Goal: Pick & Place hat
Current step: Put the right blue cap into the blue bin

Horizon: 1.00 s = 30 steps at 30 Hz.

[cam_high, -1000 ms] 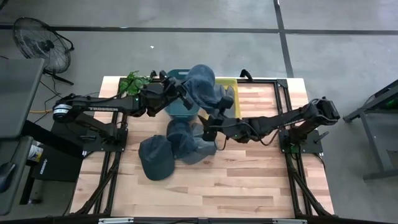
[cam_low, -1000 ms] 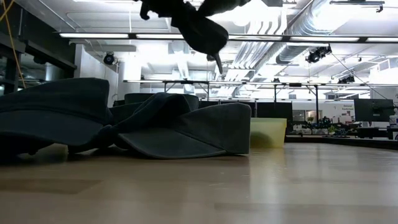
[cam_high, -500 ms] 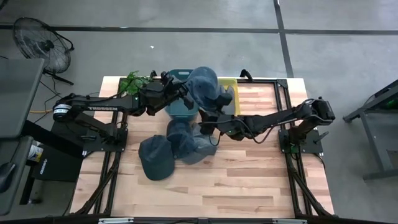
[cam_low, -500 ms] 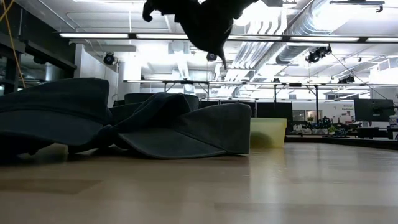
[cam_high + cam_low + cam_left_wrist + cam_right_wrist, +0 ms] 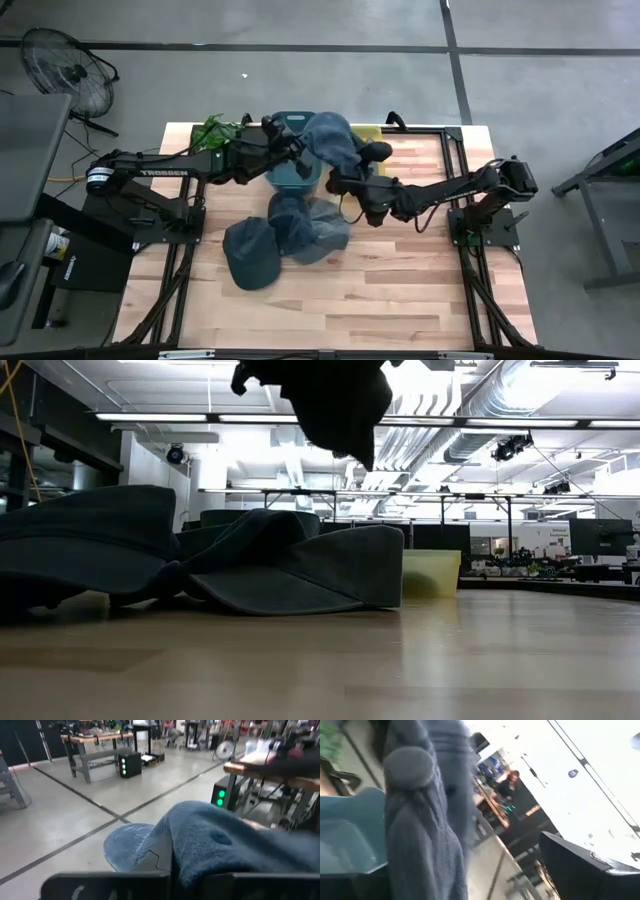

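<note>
A blue cap (image 5: 325,135) hangs in the air above a teal bin (image 5: 285,175) at the table's far side. It is a dark shape at the top of the low view (image 5: 335,400). My left gripper (image 5: 298,150) is shut on it. My right gripper (image 5: 338,180) is open just near of the cap, which fills its wrist view (image 5: 420,820) with the crown button (image 5: 410,765) facing it. One of its fingers (image 5: 580,870) stands clear to the side. I cannot tell whether it touches the cap. My left gripper pinches a fold of the cap's crown cloth (image 5: 175,867) between its two fingers, coming level from the table's left. The cap is lifted clear; crown (image 5: 235,845) and brim (image 5: 130,847) stretch out beyond the fingers.
Several more dark blue caps lie heaped on the table's middle (image 5: 305,225), one nearer the left (image 5: 250,255); the low view shows them too (image 5: 300,570). A yellow bin (image 5: 380,135) stands right of the teal one, a green plant (image 5: 212,130) left of it. The table's near half is bare wood.
My right gripper has risen from well above the heap of caps and moved toward the far edge, up to the held cap. My left gripper has barely moved, and the cap hangs about as high as before in the low view.
</note>
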### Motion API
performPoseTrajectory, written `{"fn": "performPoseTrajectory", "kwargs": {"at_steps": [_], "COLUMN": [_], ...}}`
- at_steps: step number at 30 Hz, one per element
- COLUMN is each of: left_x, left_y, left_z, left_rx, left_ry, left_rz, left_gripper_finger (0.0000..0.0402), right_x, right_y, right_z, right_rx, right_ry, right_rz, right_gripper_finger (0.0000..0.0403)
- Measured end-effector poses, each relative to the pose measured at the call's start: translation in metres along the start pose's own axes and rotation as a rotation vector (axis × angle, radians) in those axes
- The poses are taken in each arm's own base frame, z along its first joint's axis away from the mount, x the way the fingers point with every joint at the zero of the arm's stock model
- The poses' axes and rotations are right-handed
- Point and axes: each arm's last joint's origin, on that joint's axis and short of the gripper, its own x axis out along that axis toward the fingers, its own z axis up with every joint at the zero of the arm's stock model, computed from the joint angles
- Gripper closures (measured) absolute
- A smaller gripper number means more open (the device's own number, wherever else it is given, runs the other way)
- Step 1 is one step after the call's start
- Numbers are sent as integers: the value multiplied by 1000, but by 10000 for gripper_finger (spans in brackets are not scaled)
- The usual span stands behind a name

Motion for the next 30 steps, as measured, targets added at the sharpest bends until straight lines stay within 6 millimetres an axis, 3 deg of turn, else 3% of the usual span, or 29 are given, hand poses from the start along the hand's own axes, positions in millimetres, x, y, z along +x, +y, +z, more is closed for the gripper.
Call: {"fn": "performPoseTrajectory", "kwargs": {"at_steps": [8,13,19,26,30], "left_x": [0,0,0,0,0], "left_y": [0,0,-1,-2,-3], "left_z": [-5,-7,-8,-8,-9], "left_rx": [37,93,238,261,260], "left_ry": [45,63,75,75,78], "left_rz": [1,-10,-55,-96,-139], "left_gripper_finger": [401,401,401,399,388], "right_x": [-1,-2,-3,-3,-3], "right_y": [-10,-9,-9,-8,-8], "right_z": [2,3,2,2,1], "right_rx": [59,100,139,140,168], "right_ry": [63,61,81,81,81], "right_rz": [-65,-65,-75,-75,-76], "right_gripper_finger": [109,140,222,376,393]}}
